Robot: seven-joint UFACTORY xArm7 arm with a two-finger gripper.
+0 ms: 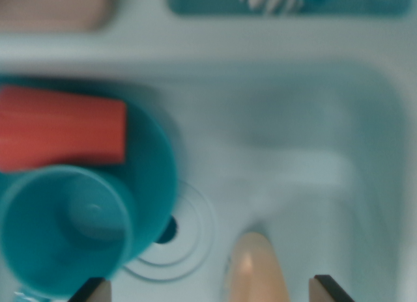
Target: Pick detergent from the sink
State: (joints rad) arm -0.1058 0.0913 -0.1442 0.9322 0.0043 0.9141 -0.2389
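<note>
At bottom centre my claw [210,290] hung spread, tips either side of the detergent [255,273] | detergent lay in the sink [313,120], lower middle | risk: blurred view, left tip could clip the teal cup [62,230] at lower left

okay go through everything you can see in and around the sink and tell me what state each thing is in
Gripper: open, fingertips either side of the detergent bottle.
Detergent bottle: in the sink, not yet gripped.
Teal cup: upright, empty.
Teal bowl: in the sink, under the cup.
Red cup: lying on the bowl.
Drain: partly covered.
</note>
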